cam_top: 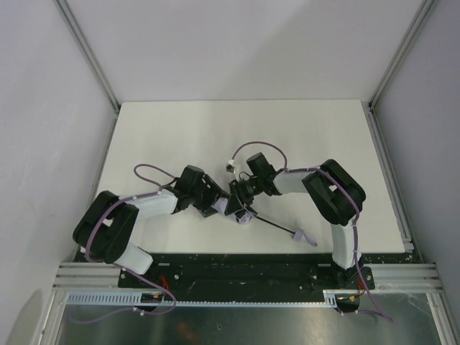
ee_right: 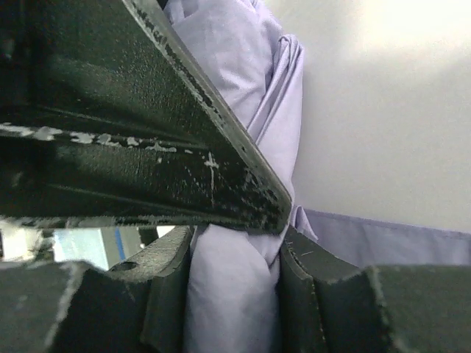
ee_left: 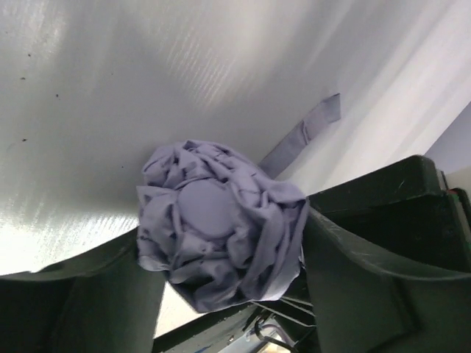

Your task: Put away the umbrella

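Observation:
The umbrella [cam_top: 245, 216] lies at the near middle of the white table [cam_top: 180, 136]. Its black shaft [cam_top: 273, 224] runs right to the small lavender handle [cam_top: 305, 236]. Both arms meet over its canopy end. In the left wrist view the crumpled lavender canopy [ee_left: 221, 220] sits between the widely spread fingers of my left gripper [ee_left: 228, 243], its fabric brushing both, and its strap [ee_left: 302, 136] trails away behind. My right gripper [ee_right: 235, 283] is shut on a fold of the canopy fabric [ee_right: 243, 73]. One left finger [ee_right: 147, 147] crosses just above it.
Grey walls with metal rails enclose the table on the left, back and right. The arm bases and a black plate [cam_top: 244, 262] line the near edge. Purple cables [cam_top: 147, 169] loop over both arms.

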Robot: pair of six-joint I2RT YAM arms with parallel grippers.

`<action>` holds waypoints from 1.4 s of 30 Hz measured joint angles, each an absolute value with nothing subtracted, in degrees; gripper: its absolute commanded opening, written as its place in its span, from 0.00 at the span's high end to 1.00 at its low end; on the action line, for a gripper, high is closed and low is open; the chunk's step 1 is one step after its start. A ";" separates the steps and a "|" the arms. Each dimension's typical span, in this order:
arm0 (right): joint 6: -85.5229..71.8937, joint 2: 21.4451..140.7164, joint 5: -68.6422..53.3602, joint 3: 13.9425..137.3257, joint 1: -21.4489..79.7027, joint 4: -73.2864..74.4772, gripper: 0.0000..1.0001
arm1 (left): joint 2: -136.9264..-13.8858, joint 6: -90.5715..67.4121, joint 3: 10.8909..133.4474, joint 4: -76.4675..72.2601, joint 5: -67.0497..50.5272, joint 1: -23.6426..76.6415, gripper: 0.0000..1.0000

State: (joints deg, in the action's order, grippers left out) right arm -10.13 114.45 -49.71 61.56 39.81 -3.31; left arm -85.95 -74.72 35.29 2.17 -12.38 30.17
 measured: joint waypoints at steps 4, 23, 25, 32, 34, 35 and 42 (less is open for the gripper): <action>-14.22 115.33 -52.60 60.75 38.70 -5.30 1.00 | -87.26 -76.18 35.33 0.97 -12.27 30.65 0.67; -10.74 95.50 -33.06 57.08 42.11 2.94 0.01 | -86.21 -79.53 31.92 -4.62 -11.75 31.92 1.00; -8.86 93.23 -28.97 57.08 43.64 3.27 0.01 | -86.21 -79.59 31.92 -4.60 -11.77 31.92 1.00; -1.87 93.71 -10.33 56.77 55.75 5.54 0.01 | -86.21 -80.23 31.92 -3.90 -12.38 31.92 1.00; -0.01 95.04 -4.10 56.77 58.85 5.45 0.02 | -86.21 -80.53 31.92 -3.62 -12.64 31.92 1.00; 0.60 95.66 -1.43 56.77 59.86 5.48 0.03 | -86.21 -80.58 31.92 -3.49 -12.78 31.90 1.00; 0.89 96.64 1.89 56.27 57.41 7.53 0.19 | -86.21 -80.58 31.92 -3.29 -13.26 31.81 1.00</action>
